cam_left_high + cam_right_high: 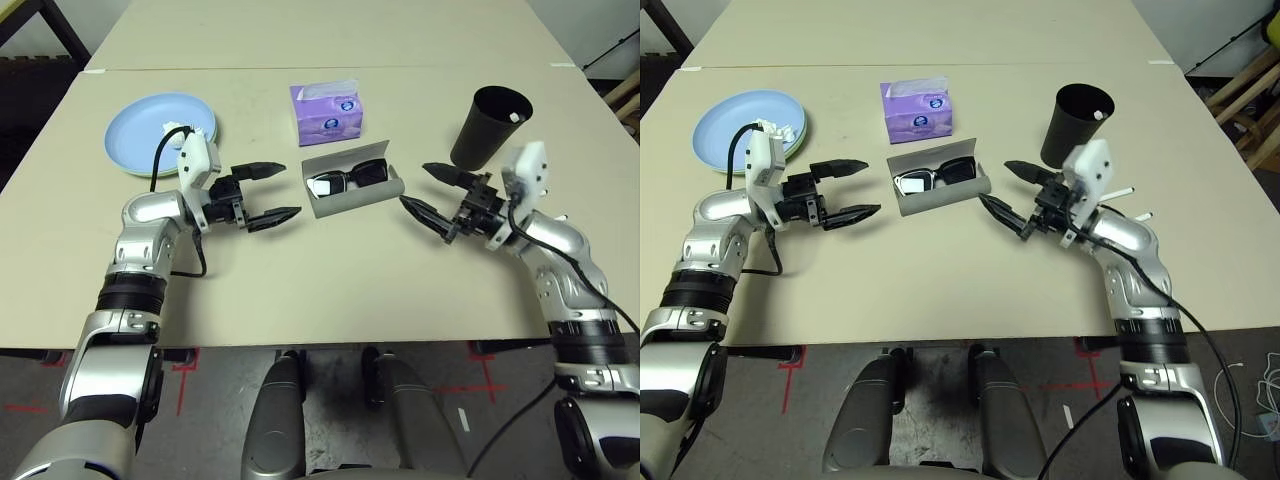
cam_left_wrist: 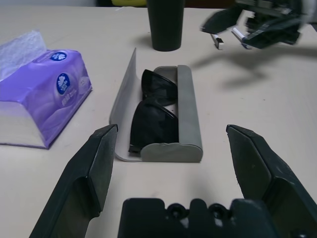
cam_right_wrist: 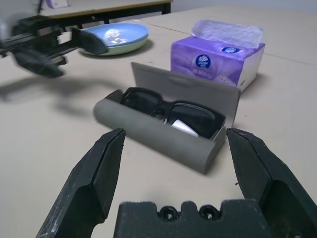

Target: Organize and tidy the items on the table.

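sunglasses (image 1: 347, 180) sit in the open glasses case (image 1: 352, 190), lid not yet shut. left gripper (image 1: 265, 192) and right gripper (image 1: 425, 192) flank it, both spread wide and empty; closing the lid looks like what's left.

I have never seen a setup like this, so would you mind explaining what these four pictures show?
It is a humanoid robot at a large beige table. Two pictures look down from its head; two come from cameras on its wrists. Its left claw and right claw are both open and hold nothing. Between them lies an open grey oblong glasses case with black sunglasses inside. Beyond are a purple tissue pack, a black tapered cup, and a light blue plate holding a crumpled white tissue wad.
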